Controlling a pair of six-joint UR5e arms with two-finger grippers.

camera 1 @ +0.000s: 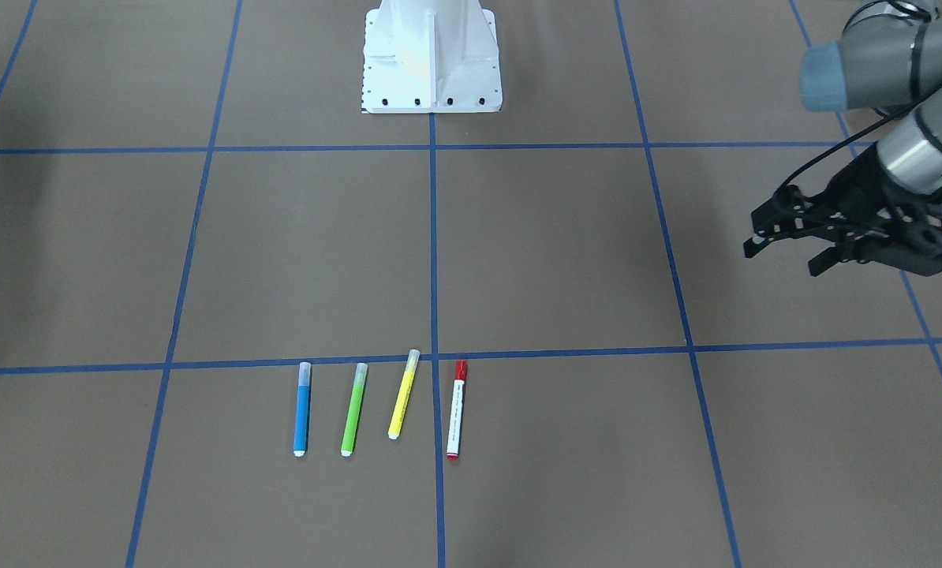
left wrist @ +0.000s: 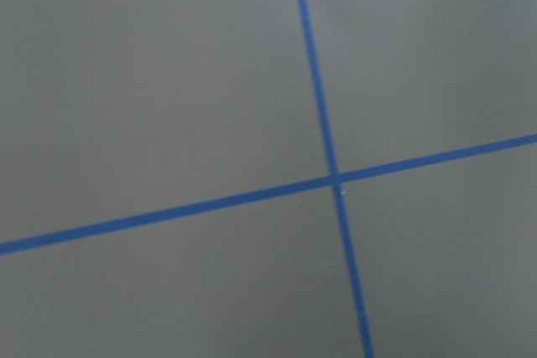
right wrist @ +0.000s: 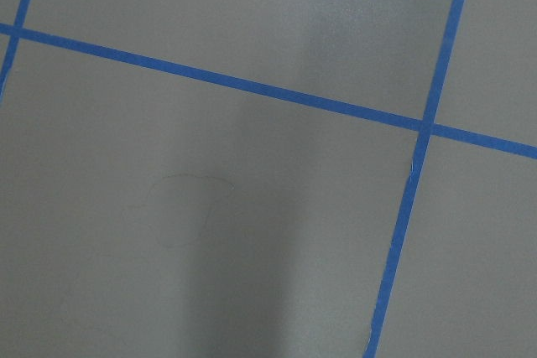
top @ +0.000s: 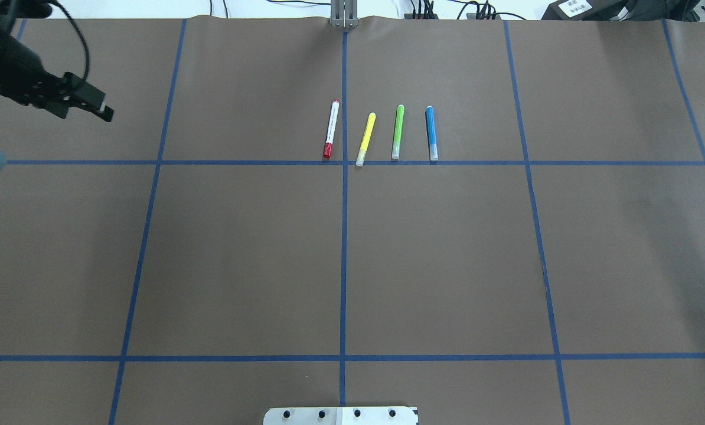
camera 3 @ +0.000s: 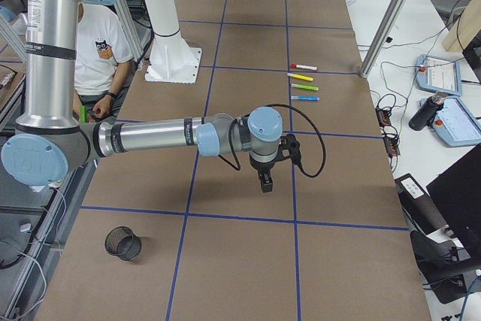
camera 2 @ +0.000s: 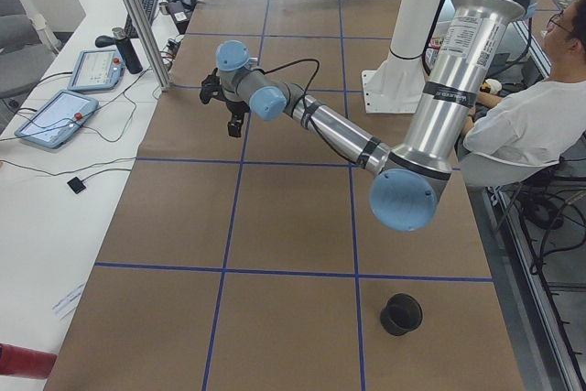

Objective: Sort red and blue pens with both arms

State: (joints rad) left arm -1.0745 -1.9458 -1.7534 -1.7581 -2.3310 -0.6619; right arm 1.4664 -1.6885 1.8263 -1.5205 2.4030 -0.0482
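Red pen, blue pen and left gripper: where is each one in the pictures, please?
red pen (camera 1: 456, 410), exterior front-facing view, middle of its white barrel.
blue pen (camera 1: 302, 412), exterior front-facing view, middle of its blue barrel.
left gripper (camera 1: 781, 259), exterior front-facing view, midway between its two fingertips.

My red pen (top: 331, 129) has a white barrel with a red cap and a red tail. It lies flat on the table just to my left of the tape cross (top: 344, 162), on its far side, with the cap end nearest the cross. My blue pen (top: 431, 133) has a blue barrel and a clear cap. It lies flat and almost parallel to the red pen, further off on my right of the cross.

My left arm (camera 1: 873, 67) reaches out well to my left of the cross, with my left fingers (camera 1: 757, 238) spread apart and empty above the table. My right arm (camera 3: 150, 139) stretches low, well to my right of the cross. My right fingers (camera 3: 264, 180) point down; I cannot tell their spread.
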